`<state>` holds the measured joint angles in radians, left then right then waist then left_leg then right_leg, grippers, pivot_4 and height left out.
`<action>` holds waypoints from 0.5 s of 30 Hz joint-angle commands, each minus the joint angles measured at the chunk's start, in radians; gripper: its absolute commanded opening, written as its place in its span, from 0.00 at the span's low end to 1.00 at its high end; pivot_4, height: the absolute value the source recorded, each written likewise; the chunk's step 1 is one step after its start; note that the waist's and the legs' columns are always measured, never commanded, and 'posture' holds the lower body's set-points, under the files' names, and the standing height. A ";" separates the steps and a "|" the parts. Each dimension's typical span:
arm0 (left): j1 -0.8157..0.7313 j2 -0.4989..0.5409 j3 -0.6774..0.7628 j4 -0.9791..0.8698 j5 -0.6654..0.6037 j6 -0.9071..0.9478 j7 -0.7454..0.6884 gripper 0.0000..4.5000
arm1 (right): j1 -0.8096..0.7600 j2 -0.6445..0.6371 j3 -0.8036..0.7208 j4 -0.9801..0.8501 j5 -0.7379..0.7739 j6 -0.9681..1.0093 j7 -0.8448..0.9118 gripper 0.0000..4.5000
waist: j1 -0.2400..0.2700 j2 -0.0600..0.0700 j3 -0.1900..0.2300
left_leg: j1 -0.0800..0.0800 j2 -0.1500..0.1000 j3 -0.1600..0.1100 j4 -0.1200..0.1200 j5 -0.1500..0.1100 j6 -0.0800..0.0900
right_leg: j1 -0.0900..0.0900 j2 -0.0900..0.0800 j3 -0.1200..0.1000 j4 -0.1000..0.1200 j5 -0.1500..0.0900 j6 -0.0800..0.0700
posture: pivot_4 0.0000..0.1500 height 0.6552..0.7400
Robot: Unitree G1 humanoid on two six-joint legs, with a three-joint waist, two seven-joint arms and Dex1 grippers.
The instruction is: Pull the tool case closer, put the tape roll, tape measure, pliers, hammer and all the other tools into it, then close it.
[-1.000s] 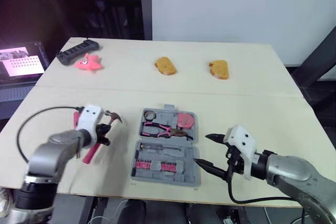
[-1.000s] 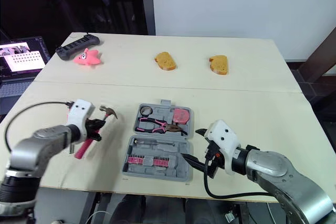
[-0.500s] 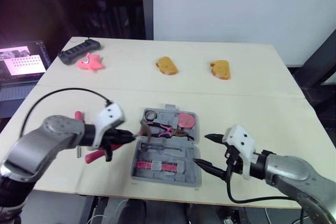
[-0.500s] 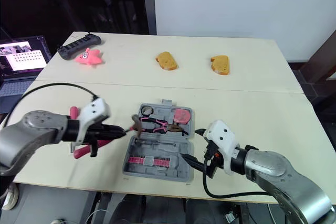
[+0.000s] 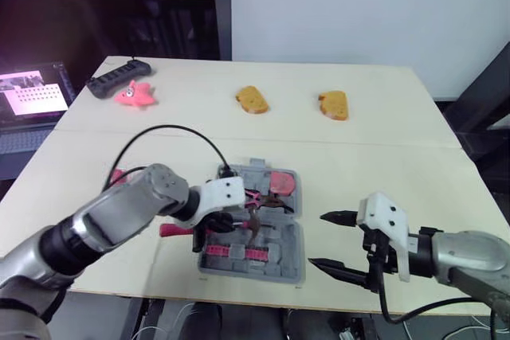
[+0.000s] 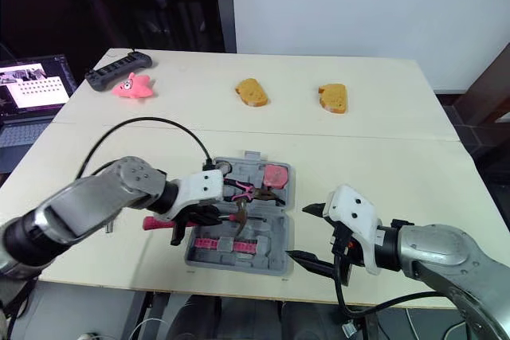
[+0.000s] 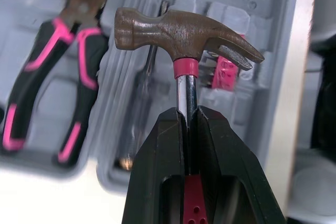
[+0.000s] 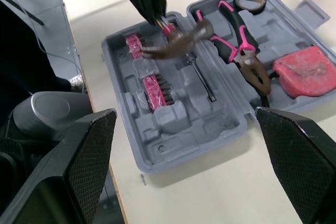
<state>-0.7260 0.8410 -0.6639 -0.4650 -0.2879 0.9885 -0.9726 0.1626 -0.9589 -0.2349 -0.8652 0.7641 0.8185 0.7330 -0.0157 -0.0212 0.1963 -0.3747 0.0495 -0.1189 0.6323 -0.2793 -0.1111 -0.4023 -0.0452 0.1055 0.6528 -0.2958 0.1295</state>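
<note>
Brown-headed hammer (image 7: 185, 32), clamped in the left end effector (image 7: 190, 114), hangs over the tool case (image 7: 265, 51).

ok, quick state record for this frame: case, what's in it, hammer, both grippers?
tool case: open, on the table
far half holds: tape roll, pliers, tape measure
hammer: held over the case's near half
left gripper: jaws shut on the hammer's shaft, below the head
right gripper: jaws open, holding nothing, beside the case
</note>
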 commanded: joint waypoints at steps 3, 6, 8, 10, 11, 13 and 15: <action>-0.027 -0.135 -0.067 0.067 0.102 -0.093 0.027 0.01 | 0.025 -0.006 -0.039 0.017 -0.023 -0.035 0.025 1.00 | 0.003 0.000 0.000 | -0.001 0.000 0.000 0.000 0.000 0.000 | 0.000 0.000 0.000 0.000 0.000 0.000 | 1.00 1.00; -0.018 -0.178 -0.085 0.081 0.123 -0.106 0.022 0.01 | 0.039 -0.010 -0.056 0.026 -0.029 -0.051 0.046 1.00 | 0.000 0.000 0.000 | 0.000 0.000 0.000 0.000 0.000 0.000 | 0.000 0.000 0.000 0.000 0.000 0.000 | 1.00 1.00; -0.020 -0.200 -0.100 0.087 0.140 -0.112 0.019 0.01 | 0.042 -0.013 -0.060 0.036 -0.037 -0.062 0.060 1.00 | -0.002 0.000 0.000 | 0.000 0.000 0.000 0.000 0.000 0.000 | 0.000 0.000 0.000 0.001 0.000 0.000 | 1.00 1.00; -0.027 -0.228 -0.117 0.092 0.156 -0.111 0.018 0.01 | 0.041 -0.017 -0.060 0.048 -0.050 -0.073 0.076 1.00 | 0.001 0.000 0.000 | 0.000 0.000 0.000 0.000 0.000 0.000 | 0.000 0.000 0.000 0.001 0.000 0.000 | 1.00 1.00; -0.028 -0.242 -0.126 0.092 0.161 -0.104 0.017 0.01 | 0.039 -0.017 -0.057 0.054 -0.055 -0.078 0.082 1.00 | 0.002 0.000 0.000 | 0.000 0.000 0.000 0.001 0.000 0.000 | 0.001 0.000 0.000 0.001 0.000 0.000 | 1.00 1.00; -0.032 -0.264 -0.141 0.089 0.173 -0.090 0.016 0.01 | 0.033 -0.018 -0.053 0.060 -0.060 -0.083 0.088 1.00 | 0.002 0.000 0.000 | 0.000 0.000 0.000 0.001 0.000 0.000 | 0.001 0.000 0.000 0.001 0.000 0.000 | 1.00 1.00; -0.038 -0.286 -0.152 0.090 0.182 -0.072 0.020 0.01 | 0.031 -0.017 -0.051 0.061 -0.064 -0.086 0.092 1.00 | 0.002 0.000 0.000 | 0.001 0.000 0.000 0.001 0.000 0.000 | 0.001 0.000 0.000 0.001 0.000 0.001 | 1.00 1.00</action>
<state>-0.7400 0.5659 -0.8126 -0.3533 -0.1176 0.9145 -0.9547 0.1994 -0.9645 -0.2775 -0.7928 0.7062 0.7502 0.8154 -0.0135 -0.0213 0.1964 -0.3742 0.0494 -0.1190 0.6333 -0.2793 -0.1110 -0.4011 -0.0452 0.1055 0.6536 -0.2956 0.1300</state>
